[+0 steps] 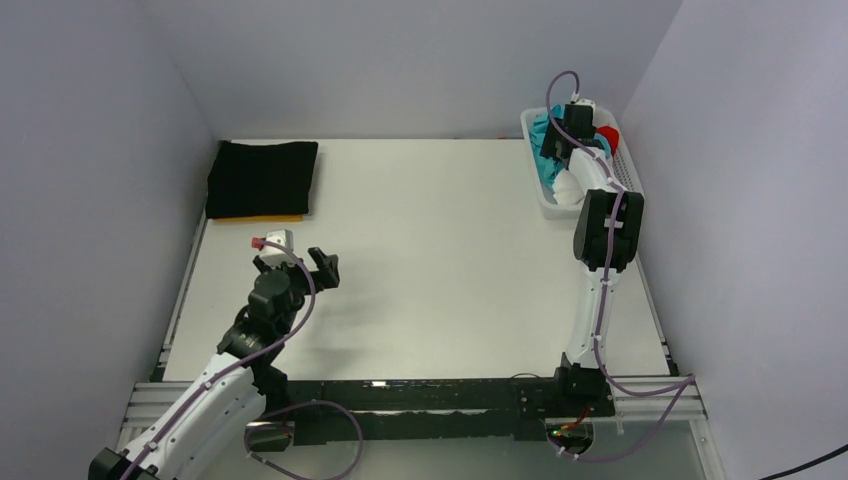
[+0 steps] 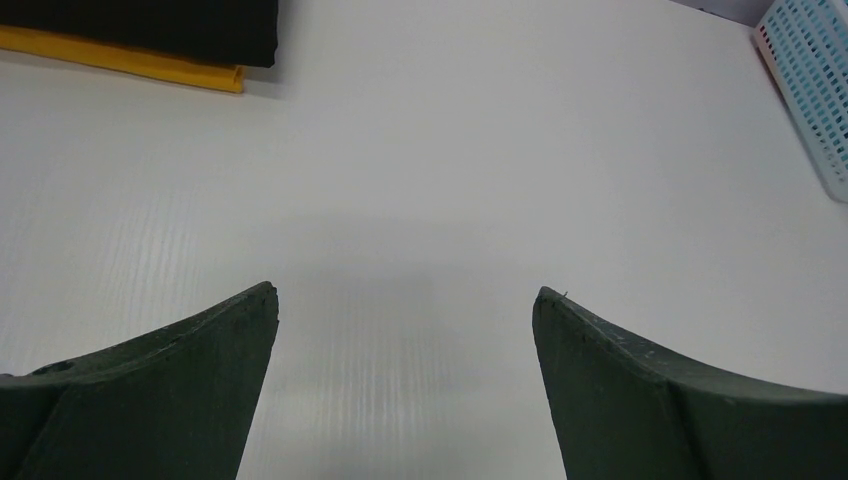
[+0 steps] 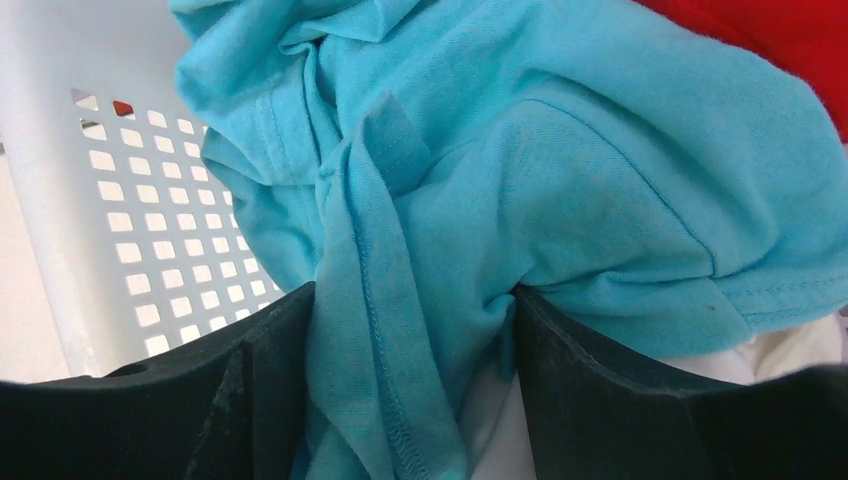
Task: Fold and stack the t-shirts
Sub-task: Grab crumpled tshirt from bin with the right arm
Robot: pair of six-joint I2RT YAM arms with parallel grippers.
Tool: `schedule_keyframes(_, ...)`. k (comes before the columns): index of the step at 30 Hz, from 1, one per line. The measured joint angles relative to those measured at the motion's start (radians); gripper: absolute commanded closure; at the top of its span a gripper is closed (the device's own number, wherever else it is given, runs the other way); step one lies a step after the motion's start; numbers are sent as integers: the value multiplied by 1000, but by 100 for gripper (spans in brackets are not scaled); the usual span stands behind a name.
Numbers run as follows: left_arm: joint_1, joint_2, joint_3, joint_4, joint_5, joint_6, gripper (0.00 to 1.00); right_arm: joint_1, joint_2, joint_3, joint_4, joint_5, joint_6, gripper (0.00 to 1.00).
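A folded black t-shirt [image 1: 262, 178] lies on an orange-yellow one [image 1: 270, 218] at the table's far left; both show in the left wrist view, the black [image 2: 150, 25] above the yellow [image 2: 130, 62]. My left gripper [image 1: 297, 262] [image 2: 405, 295] is open and empty, low over bare table. My right gripper [image 1: 560, 135] [image 3: 415, 300] is down in the white lattice basket [image 1: 545, 200]. Its jaws stand apart, astride a bunched fold of the turquoise t-shirt [image 3: 520, 170] that touches both fingers. A red t-shirt [image 3: 770, 40] and a white one [image 3: 790, 345] lie beside it.
The basket stands at the table's far right corner against the right wall; its lattice wall [image 3: 150, 230] is close on the left of my right gripper, and its end shows in the left wrist view [image 2: 815, 90]. Grey walls close in the table on three sides.
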Motion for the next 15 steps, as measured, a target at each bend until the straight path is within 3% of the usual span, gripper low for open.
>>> schedule_keyframes(9, 0, 16, 0, 0, 2, -1, 1, 18, 0, 8, -3, 21, -119, 31)
schedule_keyframes(15, 0, 28, 0, 14, 2, -1, 1, 41, 0, 15, -1, 72, -184, 49)
